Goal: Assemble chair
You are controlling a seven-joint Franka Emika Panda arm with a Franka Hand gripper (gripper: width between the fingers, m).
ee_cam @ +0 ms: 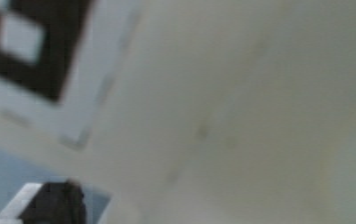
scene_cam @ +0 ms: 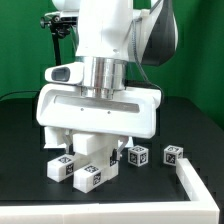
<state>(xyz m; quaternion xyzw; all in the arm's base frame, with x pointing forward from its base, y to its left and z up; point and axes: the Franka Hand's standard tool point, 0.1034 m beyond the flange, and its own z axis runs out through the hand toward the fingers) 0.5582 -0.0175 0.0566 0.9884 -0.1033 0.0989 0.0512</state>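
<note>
Arm (scene_cam: 105, 40) stands close to vertical over the black bench (scene_cam: 25, 150). The wrist points straight down and the broad white hand housing sits low and tilted, its right end lower.

Pincer (scene_cam: 88, 142) is down among the chair parts (scene_cam: 95, 150), well to the exterior view's left of the corner rail (scene_cam: 190, 180). Its jaws are spread wide. A dark fingertip shows against the white parts on the right, but I cannot tell whether it touches anything, and nothing is seen lifted.

The chair is partly assembled, its white pieces on the bench:
- The main cluster sits directly under the hand, farthest from the rail.
- Two low tagged pieces (scene_cam: 62, 165) lie at the cluster's front edge, tags facing up.
- Two small tagged cubes (scene_cam: 137, 155) sit between the cluster and the rail, apart from each other, the second one near the rail's end.

The wrist view is very close and blurred. A pale white chair surface (ee_cam: 228, 110) fills almost all of it, with part of a black-and-white tag (ee_cam: 15, 40) at one corner.
</note>
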